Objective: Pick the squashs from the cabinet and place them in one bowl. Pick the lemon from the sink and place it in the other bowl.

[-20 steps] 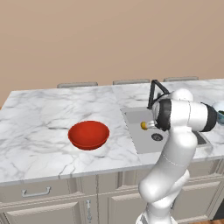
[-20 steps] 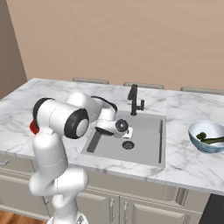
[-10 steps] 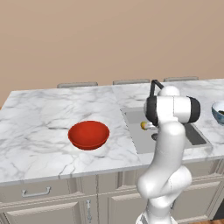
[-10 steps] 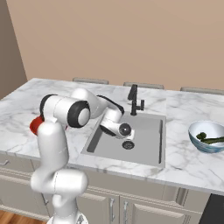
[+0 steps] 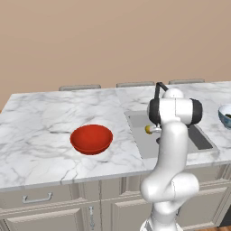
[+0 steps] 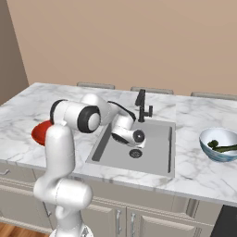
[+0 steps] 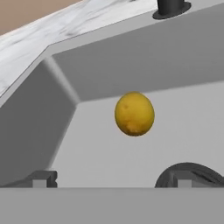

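Yellow lemon (image 7: 134, 113) is sitting at twelve o'clock of my spread hand (image 7: 111, 181); I'm reaching into the sink (image 6: 152, 152), needing to straddle it.

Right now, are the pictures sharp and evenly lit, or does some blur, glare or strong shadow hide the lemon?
Hand view: the lemon is sharp and evenly lit against the grey sink wall, with no glare. Left base view: flat, soft light, and the arm leaves most of the lemon visible. Right base view: equally soft light, no blur; the red bowl is partly hidden behind the arm.
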